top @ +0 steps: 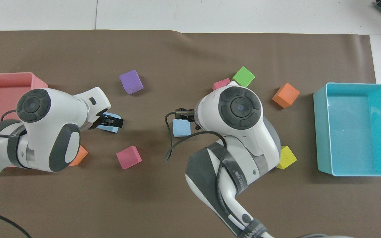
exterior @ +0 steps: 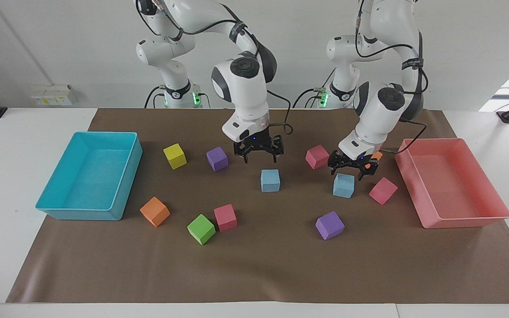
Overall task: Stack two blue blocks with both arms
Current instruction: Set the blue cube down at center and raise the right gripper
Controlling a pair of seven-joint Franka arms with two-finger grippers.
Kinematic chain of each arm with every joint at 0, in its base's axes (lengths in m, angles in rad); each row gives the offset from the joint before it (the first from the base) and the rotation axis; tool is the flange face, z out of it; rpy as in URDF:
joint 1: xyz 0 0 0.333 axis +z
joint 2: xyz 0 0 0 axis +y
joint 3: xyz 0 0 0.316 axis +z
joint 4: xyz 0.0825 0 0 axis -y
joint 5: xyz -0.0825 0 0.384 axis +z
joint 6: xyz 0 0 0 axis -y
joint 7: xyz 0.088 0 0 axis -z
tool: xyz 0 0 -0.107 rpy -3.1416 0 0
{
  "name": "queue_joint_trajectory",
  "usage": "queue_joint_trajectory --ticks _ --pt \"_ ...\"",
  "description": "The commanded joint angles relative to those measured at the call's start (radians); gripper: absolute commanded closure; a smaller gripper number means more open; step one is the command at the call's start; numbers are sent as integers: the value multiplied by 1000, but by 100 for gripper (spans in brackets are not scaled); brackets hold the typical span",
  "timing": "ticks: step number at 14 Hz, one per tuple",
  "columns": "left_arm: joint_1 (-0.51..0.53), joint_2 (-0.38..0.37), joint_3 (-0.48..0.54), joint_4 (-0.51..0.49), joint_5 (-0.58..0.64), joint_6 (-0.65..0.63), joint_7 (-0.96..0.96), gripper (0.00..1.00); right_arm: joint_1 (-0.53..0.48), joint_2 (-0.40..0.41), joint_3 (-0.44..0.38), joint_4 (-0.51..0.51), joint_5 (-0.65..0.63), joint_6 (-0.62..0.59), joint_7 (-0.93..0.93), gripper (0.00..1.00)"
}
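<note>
One blue block [exterior: 270, 180] lies on the brown mat mid-table; it also shows in the overhead view [top: 181, 128]. My right gripper [exterior: 258, 153] is open and empty, raised above it, clear of it. The other blue block [exterior: 343, 186] lies toward the left arm's end, partly covered in the overhead view [top: 106, 129]. My left gripper [exterior: 351, 167] is open and low, just over this block's top, fingers spread to either side. The two blocks lie apart on the mat.
A turquoise tray [exterior: 82, 214] stands at the right arm's end, a pink tray [exterior: 462, 221] at the left arm's end. Pink cubes [exterior: 317, 157] [exterior: 382, 190], a purple cube [exterior: 329, 225] and an orange cube [exterior: 374, 155] lie around the left gripper. Yellow [exterior: 174, 156], purple [exterior: 217, 159], pink, green and orange cubes lie elsewhere.
</note>
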Motion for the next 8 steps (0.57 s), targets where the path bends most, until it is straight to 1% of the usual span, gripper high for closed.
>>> queue_joint_trajectory --ticks 1,3,4,5,6,8 --pt "-18 16 19 -20 0 56 2 0 -53 -69 10 -73 80 7 -100 0" --pt "-12 17 19 -20 29 57 2 0 -90 -63 8 -74 230 20 -210 0" --pt "-8 17 19 -20 34 57 2 0 -119 -58 10 -82 289 20 -295 0" --pt "-8 19 21 -20 34 57 2 0 -127 -58 8 -88 346 20 -359 4" --pt "-10 20 19 -20 37 57 2 0 -144 -58 8 -88 389 11 -402 15" --pt "-12 31 21 -20 42 59 1 0 -173 -55 10 -91 411 -12 -488 45"
